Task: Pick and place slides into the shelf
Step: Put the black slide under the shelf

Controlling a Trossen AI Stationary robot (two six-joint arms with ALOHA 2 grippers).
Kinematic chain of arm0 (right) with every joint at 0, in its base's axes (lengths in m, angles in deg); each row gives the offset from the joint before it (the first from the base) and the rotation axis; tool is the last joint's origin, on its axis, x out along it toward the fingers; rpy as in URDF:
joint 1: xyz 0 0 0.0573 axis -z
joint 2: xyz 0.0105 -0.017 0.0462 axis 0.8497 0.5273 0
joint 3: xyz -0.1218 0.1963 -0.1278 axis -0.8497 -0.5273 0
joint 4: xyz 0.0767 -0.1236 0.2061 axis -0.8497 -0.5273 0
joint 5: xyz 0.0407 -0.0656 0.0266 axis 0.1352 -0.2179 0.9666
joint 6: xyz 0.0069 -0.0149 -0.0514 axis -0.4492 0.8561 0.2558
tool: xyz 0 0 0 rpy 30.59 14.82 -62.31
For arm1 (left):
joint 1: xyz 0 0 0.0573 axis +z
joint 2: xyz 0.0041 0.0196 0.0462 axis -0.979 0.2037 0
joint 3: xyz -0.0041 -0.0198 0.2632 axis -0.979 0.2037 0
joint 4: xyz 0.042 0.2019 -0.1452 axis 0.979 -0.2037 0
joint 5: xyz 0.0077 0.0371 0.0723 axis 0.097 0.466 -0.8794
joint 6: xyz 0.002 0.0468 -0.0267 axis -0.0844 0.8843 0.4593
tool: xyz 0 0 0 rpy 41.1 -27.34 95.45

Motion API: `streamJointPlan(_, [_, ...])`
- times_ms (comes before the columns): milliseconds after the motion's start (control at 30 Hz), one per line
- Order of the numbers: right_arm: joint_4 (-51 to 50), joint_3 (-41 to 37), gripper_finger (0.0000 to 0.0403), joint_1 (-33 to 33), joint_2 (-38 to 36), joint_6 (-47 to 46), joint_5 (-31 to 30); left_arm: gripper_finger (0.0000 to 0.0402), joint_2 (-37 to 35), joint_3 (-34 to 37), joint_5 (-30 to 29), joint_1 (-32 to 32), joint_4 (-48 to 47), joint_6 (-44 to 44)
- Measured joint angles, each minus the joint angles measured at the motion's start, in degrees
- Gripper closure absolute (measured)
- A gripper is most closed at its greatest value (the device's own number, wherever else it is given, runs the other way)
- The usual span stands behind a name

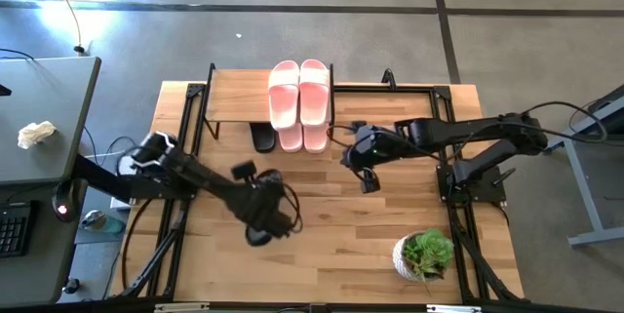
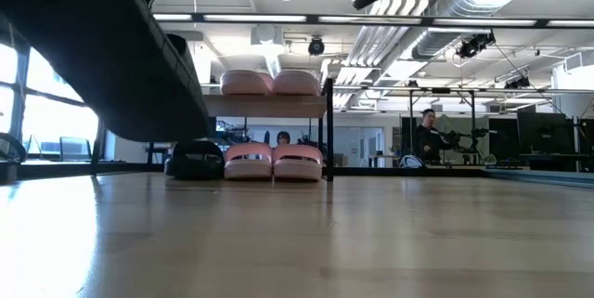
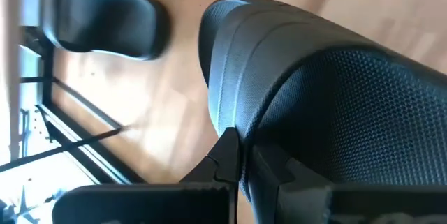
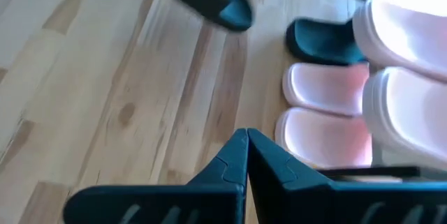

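The shelf point(image 1: 237, 97) stands at the table's far middle. Two pale pink slides point(image 1: 300, 91) lie on its top board. Two more pink slides point(image 1: 303, 138) and one black slide point(image 1: 263, 138) rest on the tabletop under it, heels toward the near edge. My left gripper point(image 1: 263, 217) hangs over the table's middle left, shut on a second black slide point(image 3: 335, 98), which looms at the low view's left point(image 2: 102, 47). My right gripper point(image 4: 246, 147) hovers shut and empty, right of the pink slides and near the shelf's right legs. My left gripper pinches the black slide between its two fingers point(image 3: 230, 155) at the slide's rim point(image 3: 262, 151); the slide itself hides which part exactly. The fingers slant down from above. The slide is lifted clear of the table and hangs tilted.
A potted plant point(image 1: 426, 253) stands near the table's front right corner. A grey side desk point(image 1: 44, 108) with a crumpled cloth sits left of the table. A person point(image 2: 429, 133) stands far off in the room behind. Bare wood point(image 1: 331, 245) lies between the arms.
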Motion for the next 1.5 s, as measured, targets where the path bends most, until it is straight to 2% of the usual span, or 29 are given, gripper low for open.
streamJointPlan(200, [-1.6,0.0,0.0403,-0.02,-0.14,0.17,0.0,0.0401,-8.56,6.93,-2.72,3.31,-0.23,0.93])
streamJointPlan(367, [-0.52,0.0,0.0403,-0.02,-0.14,1.51,-0.01,0.0401,-14.37,16.51,-4.02,5.63,-0.12,1.49])
streamJointPlan(500, [0.45,0.0,0.0403,-0.01,-0.14,1.27,-0.02,0.0401,-15.33,24.32,-5.0,7.64,-0.07,1.54])
streamJointPlan(667, [1.57,0.0,0.0403,-0.02,-0.14,0.1,-1.93,0.0401,-15.3,32.08,-13.95,7.73,-0.06,1.22])
streamJointPlan(800, [1.51,0.0,0.0403,-0.02,-0.14,-1.18,-2.68,0.0401,-15.29,36.58,-16.31,8.22,0.29,-0.7])
streamJointPlan(933, [1.61,0.0,0.0403,0.0,-0.14,-1.33,-2.78,0.0401,-15.27,39.86,-15.94,9.94,5.91,-0.29])
streamJointPlan(1100, [1.61,0.0,0.0403,-0.01,-0.14,-1.33,-2.76,0.0401,-15.27,41.63,-16.83,12.7,13.53,4.23])
streamJointPlan(1300, [1.61,0.0,0.0403,0.0,-0.14,-1.35,-2.75,0.0401,-15.24,41.81,-17.25,17.33,15.78,5.61])
streamJointPlan(1500, [1.61,0.0,0.0403,0.0,-0.14,-1.35,-2.74,0.0401,-15.24,41.81,-17.07,22.23,19.34,10.6])
